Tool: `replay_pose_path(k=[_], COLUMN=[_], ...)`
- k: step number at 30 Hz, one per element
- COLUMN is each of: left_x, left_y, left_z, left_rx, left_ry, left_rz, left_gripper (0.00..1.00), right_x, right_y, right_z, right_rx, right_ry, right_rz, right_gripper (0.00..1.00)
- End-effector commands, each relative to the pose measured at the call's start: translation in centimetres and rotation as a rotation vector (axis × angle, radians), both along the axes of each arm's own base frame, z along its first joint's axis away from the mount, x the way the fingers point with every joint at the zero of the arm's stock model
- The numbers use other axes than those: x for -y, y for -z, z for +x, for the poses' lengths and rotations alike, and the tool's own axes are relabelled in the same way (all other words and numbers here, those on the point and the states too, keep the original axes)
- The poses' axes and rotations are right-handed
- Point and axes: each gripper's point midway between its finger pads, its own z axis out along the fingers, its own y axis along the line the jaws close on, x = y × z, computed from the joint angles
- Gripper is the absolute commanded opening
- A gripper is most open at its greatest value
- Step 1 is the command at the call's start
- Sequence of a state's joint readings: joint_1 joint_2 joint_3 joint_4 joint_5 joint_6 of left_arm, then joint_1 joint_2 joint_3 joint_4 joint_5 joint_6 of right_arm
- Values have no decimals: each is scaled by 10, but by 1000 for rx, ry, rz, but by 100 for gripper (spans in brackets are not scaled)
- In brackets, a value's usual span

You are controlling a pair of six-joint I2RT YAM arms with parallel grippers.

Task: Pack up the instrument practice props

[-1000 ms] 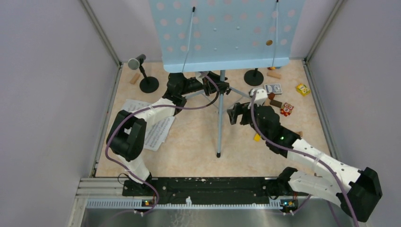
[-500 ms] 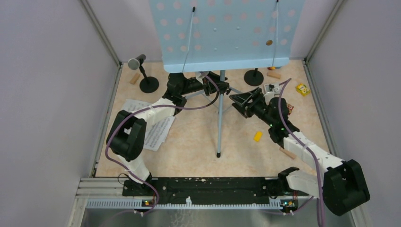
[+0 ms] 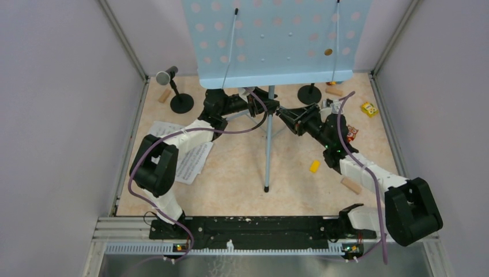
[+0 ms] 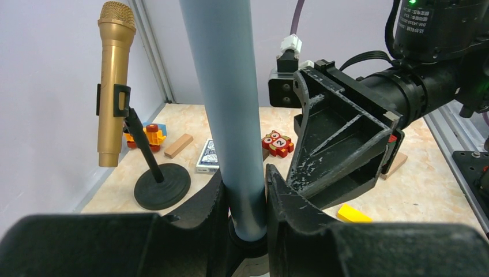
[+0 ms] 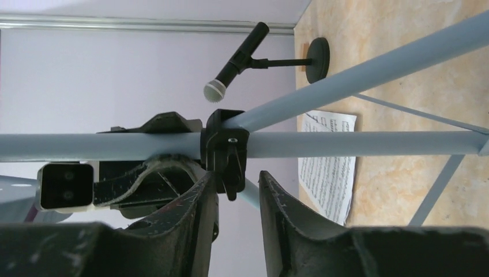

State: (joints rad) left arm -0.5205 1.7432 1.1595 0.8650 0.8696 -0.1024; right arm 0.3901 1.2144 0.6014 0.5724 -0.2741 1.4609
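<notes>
Top view looks down from above the near edge. Left wrist faces right, right wrist faces left, both close against the shared grey-blue stand pole (image 4: pixel 222 115).

Left arm (image 3: pixel 190 134), right arm (image 3: pixel 369 173): white shells on long links, chunky black joint housings. Purple cable (image 4: pixel 298 17) runs along each arm. Green LED (image 4: pixel 412 2) lit on black wrist housing, upper right of left wrist view; white lettering (image 4: pixel 425 26) below it, probably model label, too small to read. White connector block (image 4: pixel 289 45) top centre. Gripper fingers (image 5: pixel 277 202) black, ribbed inside, flecked with pale scuffs.
</notes>
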Motion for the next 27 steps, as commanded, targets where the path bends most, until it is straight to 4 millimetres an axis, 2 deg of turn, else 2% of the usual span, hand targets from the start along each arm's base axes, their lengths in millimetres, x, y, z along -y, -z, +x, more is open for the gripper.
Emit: replay_pose_path(k=[1, 6, 9, 12, 21, 24, 27], left_x=[5, 5, 5, 4, 5, 5, 5], left_y=[31, 30, 31, 31, 31, 30, 31], left_z=[-2, -2, -2, -2, -4, -4, -3], left_rx=[33, 40, 40, 41, 42, 46, 48], left_ry=[28, 24, 24, 23, 32, 29, 24], left_rz=[84, 87, 89, 91, 90, 91, 91], left_gripper=[0, 0, 0, 0, 0, 0, 0], right_x=[2, -6, -12, -16, -19, -24, -33], right_y=[-40, -38, -33, -31, -27, -17, 2], right_z=[15, 20, 21, 17, -3, -17, -31], right_rx=[118, 136, 147, 224, 756, 927, 1163], right_ry=[22, -23, -55, -91, -192, -285, -358], right_rz=[67, 74, 74, 12, -513, -689, -951], right_gripper=[30, 18, 0, 0, 0, 0, 0])
